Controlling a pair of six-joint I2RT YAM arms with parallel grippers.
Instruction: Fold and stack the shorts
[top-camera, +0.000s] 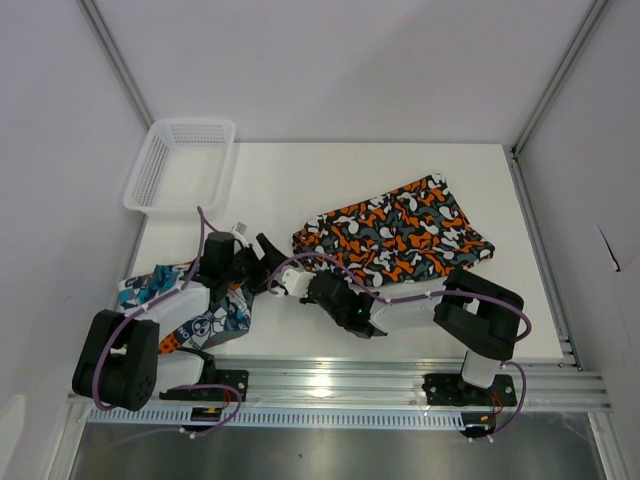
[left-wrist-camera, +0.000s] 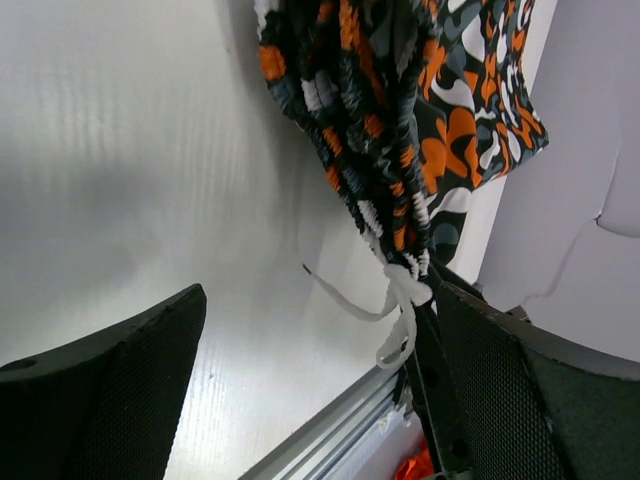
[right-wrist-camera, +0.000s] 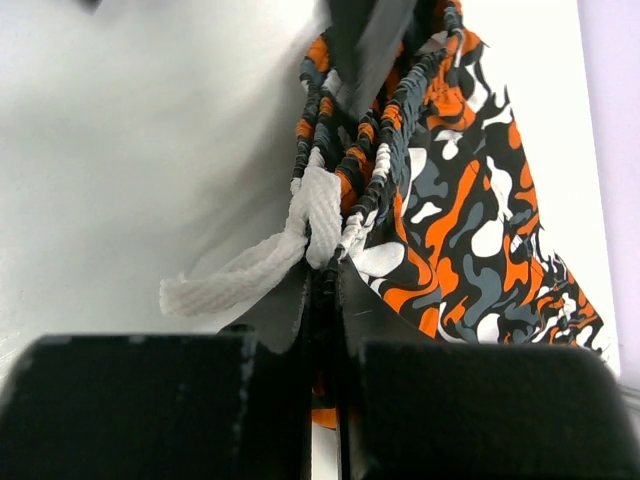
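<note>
White table (top-camera: 300, 180), top view: camouflage shorts (top-camera: 395, 235) spread centre-right; patchwork shorts (top-camera: 215, 322) bunched under my left arm; basket (top-camera: 180, 165) at the far-left corner.

Left wrist view: my left pincer (left-wrist-camera: 320, 400) released, hovering beside the gathered waistband (left-wrist-camera: 385, 200).

Right wrist view: my right pincer (right-wrist-camera: 322, 330) clenched on that waistband beside the white drawstring (right-wrist-camera: 250, 275).

Risk: the pinch is thin, so the cloth may slip when pulled.

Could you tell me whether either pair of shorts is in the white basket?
No, the basket shows only its bare mesh, while the camouflage shorts and patchwork shorts lie on the table.
</note>
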